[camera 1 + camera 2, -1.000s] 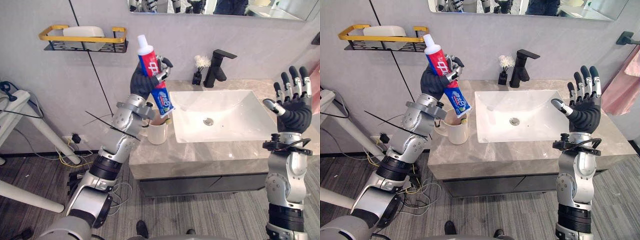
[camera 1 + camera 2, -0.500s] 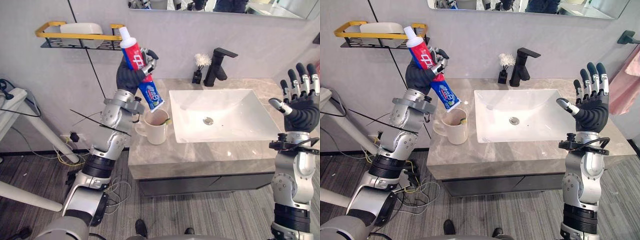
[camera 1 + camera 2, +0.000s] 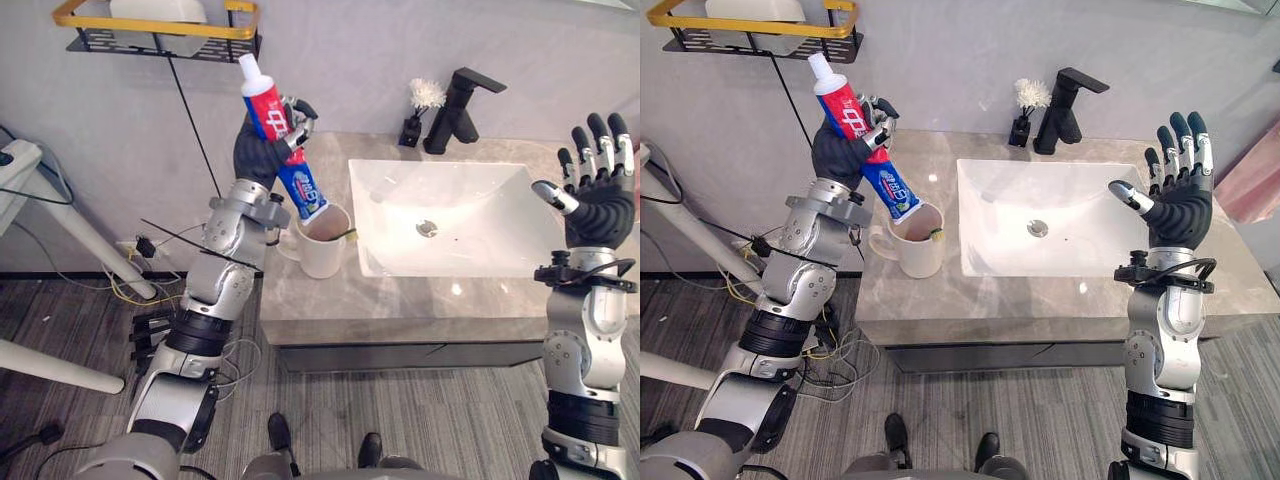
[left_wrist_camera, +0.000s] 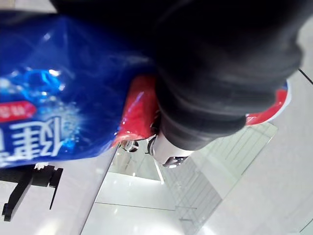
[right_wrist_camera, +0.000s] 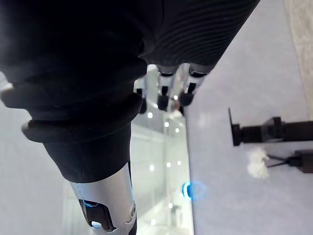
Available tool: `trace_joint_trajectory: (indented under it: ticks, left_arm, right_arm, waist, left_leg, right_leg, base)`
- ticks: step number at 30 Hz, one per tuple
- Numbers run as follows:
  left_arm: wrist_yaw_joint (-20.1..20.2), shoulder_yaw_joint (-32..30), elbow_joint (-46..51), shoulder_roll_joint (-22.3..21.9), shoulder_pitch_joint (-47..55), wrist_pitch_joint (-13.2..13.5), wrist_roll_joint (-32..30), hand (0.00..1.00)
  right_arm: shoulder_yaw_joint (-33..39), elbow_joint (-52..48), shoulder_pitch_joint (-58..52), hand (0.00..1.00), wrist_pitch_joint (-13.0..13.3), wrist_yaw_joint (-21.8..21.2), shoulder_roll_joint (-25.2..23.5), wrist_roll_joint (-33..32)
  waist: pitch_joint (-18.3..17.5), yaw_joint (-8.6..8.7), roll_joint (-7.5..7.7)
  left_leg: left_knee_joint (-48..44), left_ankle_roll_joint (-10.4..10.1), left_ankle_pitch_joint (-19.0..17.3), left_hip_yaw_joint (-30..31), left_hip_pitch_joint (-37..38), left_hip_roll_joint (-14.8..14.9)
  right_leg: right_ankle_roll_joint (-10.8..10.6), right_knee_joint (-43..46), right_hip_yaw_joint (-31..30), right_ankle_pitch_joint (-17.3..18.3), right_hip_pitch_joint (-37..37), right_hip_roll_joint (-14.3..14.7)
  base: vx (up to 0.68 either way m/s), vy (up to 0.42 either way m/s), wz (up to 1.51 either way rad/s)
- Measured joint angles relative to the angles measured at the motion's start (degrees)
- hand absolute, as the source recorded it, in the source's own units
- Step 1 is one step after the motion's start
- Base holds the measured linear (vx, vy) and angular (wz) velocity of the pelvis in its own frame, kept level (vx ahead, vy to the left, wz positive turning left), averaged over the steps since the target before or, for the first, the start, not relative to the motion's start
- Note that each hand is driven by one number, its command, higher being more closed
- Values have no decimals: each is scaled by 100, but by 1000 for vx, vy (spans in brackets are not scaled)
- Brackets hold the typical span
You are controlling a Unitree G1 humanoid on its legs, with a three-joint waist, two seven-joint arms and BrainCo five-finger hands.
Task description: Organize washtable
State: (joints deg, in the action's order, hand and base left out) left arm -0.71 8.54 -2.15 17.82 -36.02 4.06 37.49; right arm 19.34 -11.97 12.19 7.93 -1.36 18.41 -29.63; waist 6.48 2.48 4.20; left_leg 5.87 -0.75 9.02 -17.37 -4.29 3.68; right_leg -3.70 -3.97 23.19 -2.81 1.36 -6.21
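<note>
My left hand (image 3: 262,150) is shut on a red and blue toothpaste tube (image 3: 281,150) with a white cap, held tilted in the air above the counter's left end. The tube's blue lower end hangs just over a cream mug (image 3: 322,241) that stands on the grey stone washtable (image 3: 400,300) left of the white sink (image 3: 450,215). In the left wrist view the toothpaste tube (image 4: 54,107) shows close up beside my hand's dark cover. My right hand (image 3: 592,180) is raised open over the counter's right end, fingers straight, holding nothing.
A black tap (image 3: 462,108) and a small black vase of white flowers (image 3: 422,105) stand behind the sink. A black and gold wall shelf (image 3: 160,30) with a white dish hangs at the upper left. A pink towel (image 3: 1250,170) hangs at the right.
The whole picture has shifted, so the camera has moved. The tube's lower end now hangs closer over the mug. My right hand stays raised and open.
</note>
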Motion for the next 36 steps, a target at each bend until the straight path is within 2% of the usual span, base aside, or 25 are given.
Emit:
trace_joint_trajectory:
  ticks: [4, 8, 10, 17, 18, 27, 36]
  left_arm:
    - [84, -7, 0, -192, 169, -81, -4, 100]
    - [199, 3, 0, -199, 291, -114, -49, 100]
    - [206, 35, 0, -200, 410, -143, -130, 100]
    - [425, 160, 56, -301, 530, -159, -229, 100]
    - [438, 250, 55, -297, 545, -172, -261, 0]
    - [647, 496, 210, -289, 661, -266, -659, 0]
    - [640, 540, 380, -181, 659, -265, -668, 0]
  right_arm:
    - [-2, 0, -1, 0, 0, -7, -12, 0]
    - [-9, -1, -23, 0, 0, -12, -78, 0]
    - [-12, -1, -35, 0, 0, -16, -214, 3]
    - [-197, -2, -130, 0, -1, -61, -239, 7]
    - [-210, -3, -154, 0, -4, -123, -244, 17]
    - [-224, -66, -278, 0, -14, -237, -372, 102]
    - [-234, -149, -189, 0, -53, -240, -373, 155]
  waist:
    - [42, 4, -22]
    - [162, 12, -33]
    - [169, 6, -33]
    - [169, -10, -33]
    - [170, -11, -34]
    - [172, -4, -39]
    - [164, -4, -62]
  left_leg:
    - [1, 0, 0, 12, 0, 0]
    - [2, 0, 0, 12, 0, 3]
    - [2, 0, 0, 11, -1, 0]
    - [0, -1, -1, 30, -24, -3]
    - [0, -1, -1, 32, -27, -4]
    - [0, -2, -2, 29, -37, -10]
    - [-3, -1, -1, 29, -36, -19]
  right_leg:
    - [3, 5, 11, 4, 4, 0]
    - [29, 15, 12, 29, -4, -2]
    - [40, 11, 13, 38, -5, -5]
    - [13, 6, 33, 20, -12, -3]
    - [13, 6, 34, 20, -14, -2]
    - [11, 6, 31, 24, -31, -10]
    - [10, -2, 33, 23, -27, -16]
  base:
    - [0, 0, 0]
    - [0, 0, 0]
    - [0, 0, 0]
    - [31, 12, 2]
    - [0, 0, 0]
    - [0, 0, 0]
    - [0, 0, 0]
